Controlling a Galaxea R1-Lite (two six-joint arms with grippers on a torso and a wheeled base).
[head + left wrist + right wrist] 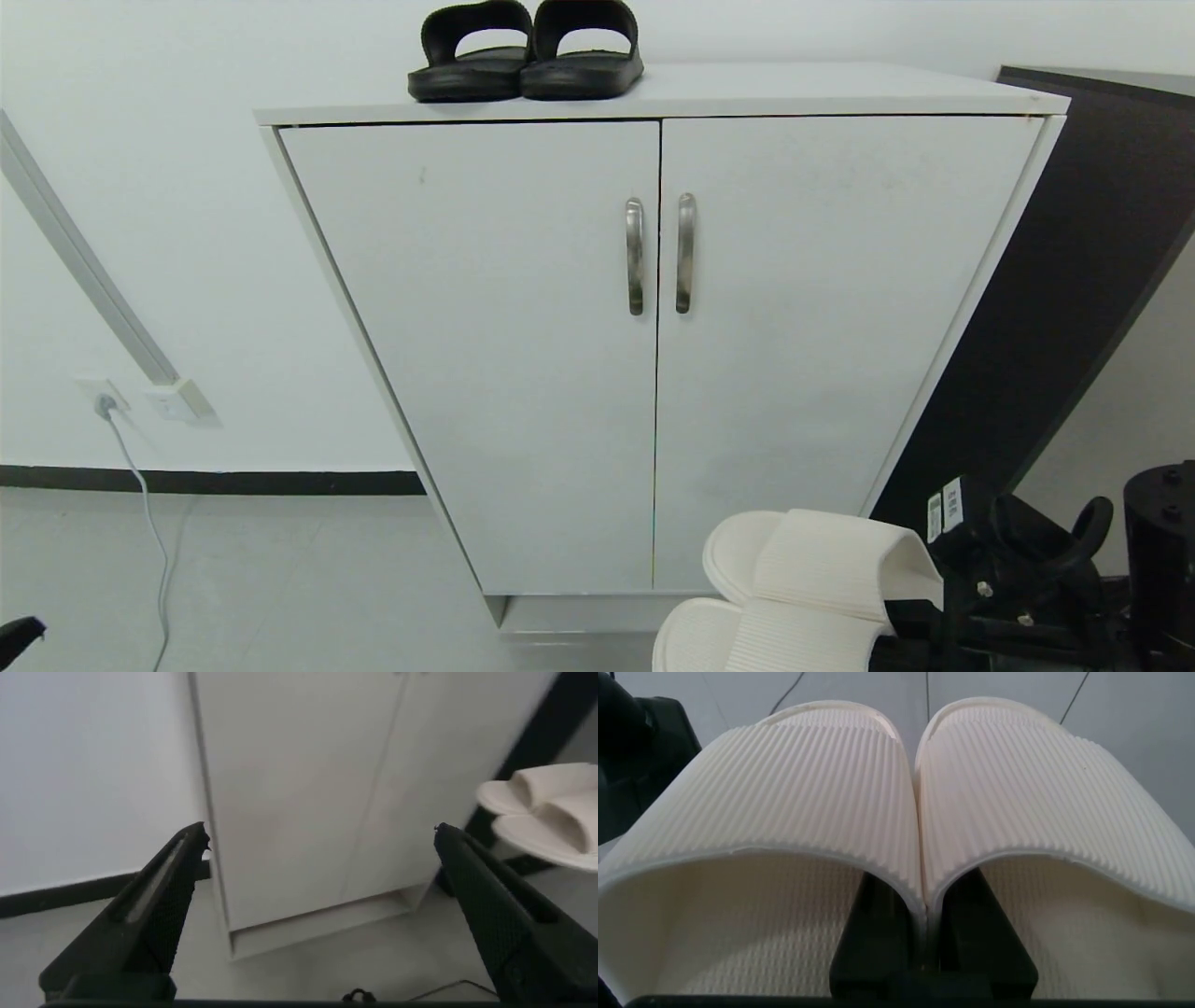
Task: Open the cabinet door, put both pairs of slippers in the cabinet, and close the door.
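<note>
Cabinet [523, 373]: both doors are closed. The black slippers [525, 56] sit side by side on the cabinet top, toward its left half. The right gripper [920, 943] is clenched on the white slippers [803, 597], pinching their inner strap edges together, low in front of the right door. The left gripper [320, 835] is released, fingers spread wide, low and facing the cabinet's lower left part

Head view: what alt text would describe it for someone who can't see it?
A white two-door cabinet stands shut against a white wall, black slippers on top. Low at the right, the right gripper holds a pair of white slippers.
</note>
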